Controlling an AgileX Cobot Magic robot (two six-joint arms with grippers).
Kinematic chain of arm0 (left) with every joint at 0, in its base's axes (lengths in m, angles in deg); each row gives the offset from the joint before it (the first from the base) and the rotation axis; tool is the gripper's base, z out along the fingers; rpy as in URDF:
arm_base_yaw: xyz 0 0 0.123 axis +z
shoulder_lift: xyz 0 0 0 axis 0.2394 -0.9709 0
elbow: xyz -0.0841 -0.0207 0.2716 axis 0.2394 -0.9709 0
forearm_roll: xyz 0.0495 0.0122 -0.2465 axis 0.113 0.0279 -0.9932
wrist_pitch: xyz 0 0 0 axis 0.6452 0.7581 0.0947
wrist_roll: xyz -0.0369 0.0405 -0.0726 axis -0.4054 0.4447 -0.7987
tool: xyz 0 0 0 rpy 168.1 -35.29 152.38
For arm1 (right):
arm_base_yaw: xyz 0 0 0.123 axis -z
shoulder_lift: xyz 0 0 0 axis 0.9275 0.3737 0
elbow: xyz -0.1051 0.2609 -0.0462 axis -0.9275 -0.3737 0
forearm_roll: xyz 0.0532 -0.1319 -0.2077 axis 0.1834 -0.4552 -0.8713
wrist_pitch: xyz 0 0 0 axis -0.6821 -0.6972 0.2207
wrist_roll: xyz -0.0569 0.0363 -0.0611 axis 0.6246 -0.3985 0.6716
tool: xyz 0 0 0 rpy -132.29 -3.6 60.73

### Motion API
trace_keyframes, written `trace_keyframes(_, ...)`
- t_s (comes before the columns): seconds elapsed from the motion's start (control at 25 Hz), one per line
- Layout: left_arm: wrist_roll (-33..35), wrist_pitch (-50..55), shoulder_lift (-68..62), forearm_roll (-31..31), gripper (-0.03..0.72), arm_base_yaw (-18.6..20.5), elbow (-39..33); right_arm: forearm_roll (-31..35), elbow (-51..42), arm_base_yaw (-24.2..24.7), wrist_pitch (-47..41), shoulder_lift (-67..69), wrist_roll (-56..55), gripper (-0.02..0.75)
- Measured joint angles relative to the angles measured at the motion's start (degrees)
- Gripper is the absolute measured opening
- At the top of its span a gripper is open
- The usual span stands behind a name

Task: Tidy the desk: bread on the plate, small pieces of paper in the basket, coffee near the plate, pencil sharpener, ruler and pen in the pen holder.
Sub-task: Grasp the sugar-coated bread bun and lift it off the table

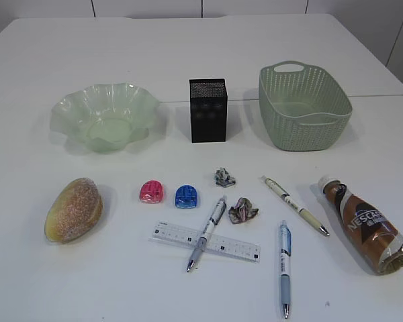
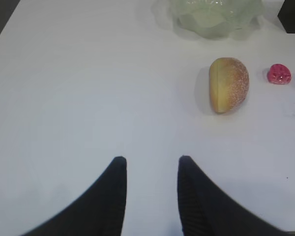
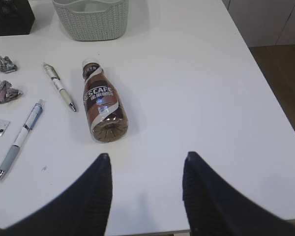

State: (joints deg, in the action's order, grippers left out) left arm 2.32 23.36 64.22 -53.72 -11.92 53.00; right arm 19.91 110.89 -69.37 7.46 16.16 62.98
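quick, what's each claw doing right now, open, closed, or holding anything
Left claw: open, holding nothing, above bare table.
Right claw: open, holding nothing, above bare table.

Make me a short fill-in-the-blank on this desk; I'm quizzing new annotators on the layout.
1. The coffee bottle is lying on its ____.
2. One pen lies across the ____.
3. The bread lies in front of the glass ____.
4. The pen holder stands between the plate and the ____.

Missing words: side; ruler; plate; basket
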Motion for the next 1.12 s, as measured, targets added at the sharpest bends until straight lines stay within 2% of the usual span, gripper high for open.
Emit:
trace_keyframes(0.24, 1.7, -0.4, -1.4, -3.6, 0.253, 0.0, 0.6, 0.0, 0.0, 0.0, 0.0, 0.0, 0.0, 0.377)
trace_keyframes(0.64, 4.3, -6.2, -15.4, -12.8, 0.344, 0.0, 4.7, 0.0, 0.0, 0.0, 0.0, 0.0, 0.0, 0.377)
trace_keyframes(0.8, 5.7, -7.0, -19.5, -14.6, 0.353, 0.0, 6.2, 0.0, 0.0, 0.0, 0.0, 0.0, 0.0, 0.377)
trace_keyframes(1.0, 6.7, -7.9, -24.6, -15.6, 0.354, 0.0, 10.4, 0.0, 0.0, 0.0, 0.0, 0.0, 0.0, 0.377)
trace_keyframes(1.12, 9.8, -8.6, -28.1, -17.0, 0.354, -0.4, 14.5, 0.0, 0.0, 0.0, 0.0, 0.0, 0.0, 0.377)
